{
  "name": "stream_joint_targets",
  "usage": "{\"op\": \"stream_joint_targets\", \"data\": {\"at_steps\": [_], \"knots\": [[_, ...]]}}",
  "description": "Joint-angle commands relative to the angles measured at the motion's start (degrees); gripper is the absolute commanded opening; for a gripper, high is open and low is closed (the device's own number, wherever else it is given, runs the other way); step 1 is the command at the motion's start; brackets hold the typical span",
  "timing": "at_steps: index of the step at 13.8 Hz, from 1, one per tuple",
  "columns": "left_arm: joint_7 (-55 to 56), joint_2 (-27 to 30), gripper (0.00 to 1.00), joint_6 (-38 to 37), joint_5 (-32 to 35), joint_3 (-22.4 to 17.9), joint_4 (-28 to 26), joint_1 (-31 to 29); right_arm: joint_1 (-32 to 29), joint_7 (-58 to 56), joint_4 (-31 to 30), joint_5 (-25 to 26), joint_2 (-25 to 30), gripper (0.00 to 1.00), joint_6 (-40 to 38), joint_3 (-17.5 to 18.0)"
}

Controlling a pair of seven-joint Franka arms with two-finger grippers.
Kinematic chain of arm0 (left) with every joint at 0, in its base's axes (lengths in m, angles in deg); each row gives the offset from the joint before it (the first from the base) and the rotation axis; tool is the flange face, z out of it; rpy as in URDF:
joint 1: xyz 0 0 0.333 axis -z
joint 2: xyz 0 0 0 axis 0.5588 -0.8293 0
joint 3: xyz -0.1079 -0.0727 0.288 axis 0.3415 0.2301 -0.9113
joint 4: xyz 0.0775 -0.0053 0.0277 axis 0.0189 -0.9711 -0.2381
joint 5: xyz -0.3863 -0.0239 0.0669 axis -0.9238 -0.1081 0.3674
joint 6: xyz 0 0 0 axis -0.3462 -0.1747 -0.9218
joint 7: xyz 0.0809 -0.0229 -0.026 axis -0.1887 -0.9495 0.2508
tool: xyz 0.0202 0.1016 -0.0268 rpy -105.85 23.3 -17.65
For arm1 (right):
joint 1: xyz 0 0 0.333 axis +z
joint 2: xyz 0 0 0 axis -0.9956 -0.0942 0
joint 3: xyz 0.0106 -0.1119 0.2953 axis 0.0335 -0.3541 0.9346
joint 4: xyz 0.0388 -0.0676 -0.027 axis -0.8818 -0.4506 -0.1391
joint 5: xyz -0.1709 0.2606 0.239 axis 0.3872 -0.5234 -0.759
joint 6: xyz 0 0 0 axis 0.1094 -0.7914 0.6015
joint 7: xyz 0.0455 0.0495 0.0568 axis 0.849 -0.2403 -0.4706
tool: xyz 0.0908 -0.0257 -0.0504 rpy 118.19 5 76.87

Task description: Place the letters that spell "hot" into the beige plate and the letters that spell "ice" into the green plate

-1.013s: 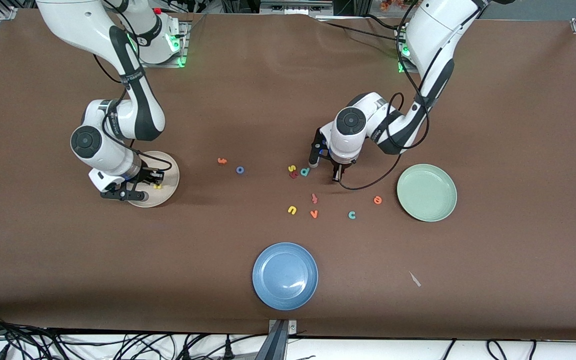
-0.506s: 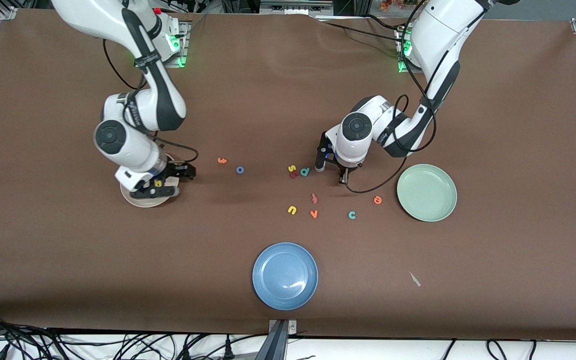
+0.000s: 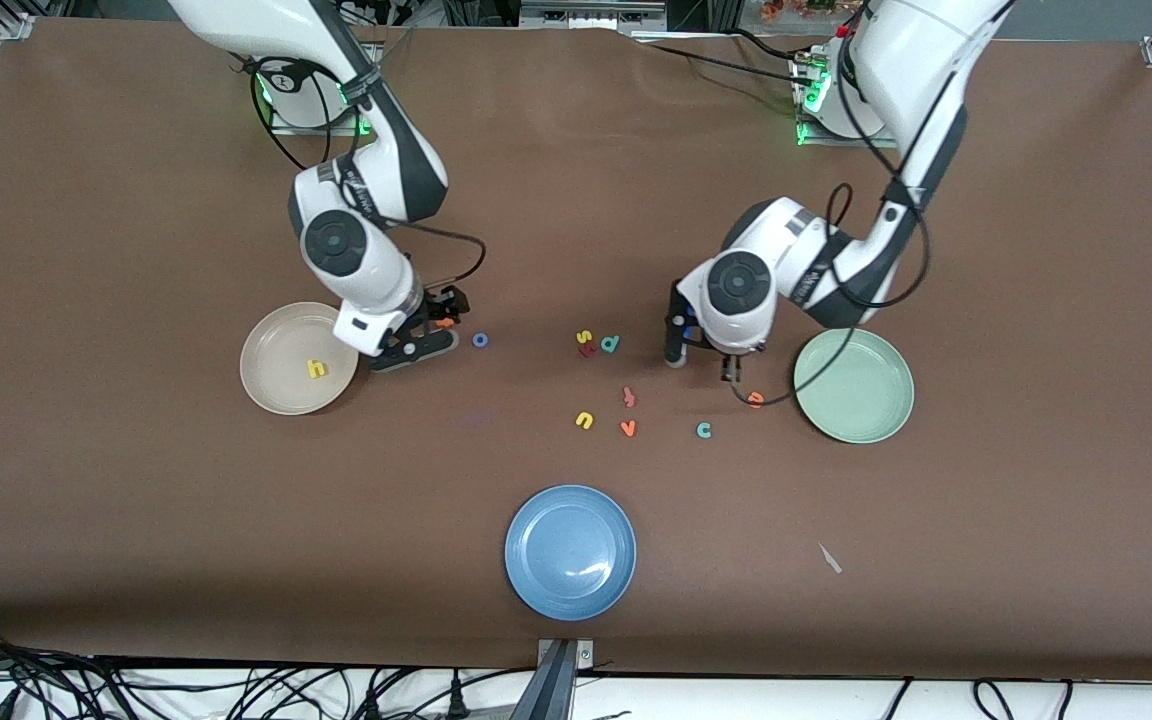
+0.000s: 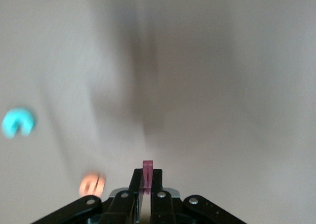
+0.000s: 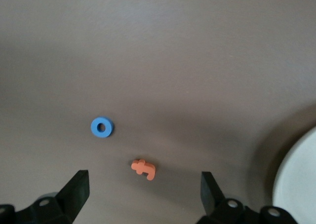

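Observation:
The yellow h (image 3: 316, 369) lies in the beige plate (image 3: 271, 385). My right gripper (image 3: 435, 326) hangs open over the orange t (image 3: 446, 322), which shows between its fingers (image 5: 76, 192) in the right wrist view; the t (image 5: 143, 169) and the blue o (image 5: 102, 127) lie on the mat. The blue o (image 3: 480, 340) sits beside it. My left gripper (image 3: 730, 376) is shut on the dark red i (image 4: 147, 173), above the mat beside the green plate (image 3: 854, 420). The orange e (image 3: 756, 399) (image 4: 92, 184) and teal c (image 3: 704, 430) (image 4: 18, 123) lie on the mat.
A yellow s (image 3: 584, 336), a teal d (image 3: 610, 344), a redder-orange t-like letter (image 3: 628, 397), a yellow u (image 3: 584, 420) and an orange v (image 3: 627, 428) lie mid-table. A blue plate (image 3: 570, 552) sits nearer the front camera. The beige plate's rim (image 5: 298, 184) edges the right wrist view.
My right gripper opened, left the yellow h in the beige plate and moved over the orange t. My left gripper closed on the dark red i and moved toward the green plate.

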Motion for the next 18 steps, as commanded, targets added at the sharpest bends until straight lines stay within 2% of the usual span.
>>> {"op": "stream_joint_targets", "data": {"at_steps": [1,3,6,7,8,12,18], "knots": [[-3.14,0.40,0.00,-2.16,4.67,0.47,0.75,-5.66,2.08,-2.23,-0.49,6.77,-1.03,1.00,1.25,0.02],[-4.20,0.14,0.00,-2.07,4.86,0.73,0.66,-10.85,3.06,-3.19,-0.41,10.65,-2.52,1.00,2.40,0.02],[-6.40,-0.13,0.00,-2.16,4.86,0.73,-0.04,-14.37,3.33,-6.52,-0.32,11.01,-4.54,1.00,6.96,0.19],[-6.57,-0.30,0.52,-2.16,4.17,0.82,-0.31,-16.04,3.33,-7.23,-0.32,11.01,-5.07,1.00,8.28,0.54],[-7.19,-0.31,0.98,-2.16,3.64,1.17,-0.40,-17.19,3.33,-7.33,-0.23,11.01,-5.08,1.00,8.99,0.72],[-5.89,0.31,1.00,-3.64,-1.98,2.48,1.09,-15.97,3.06,-11.98,-0.14,10.75,-5.08,1.00,9.09,1.95],[14.92,0.31,1.00,-5.23,-4.19,4.34,3.03,-12.89,2.80,-13.48,-0.23,10.49,-7.10,1.00,15.42,2.39]]}}
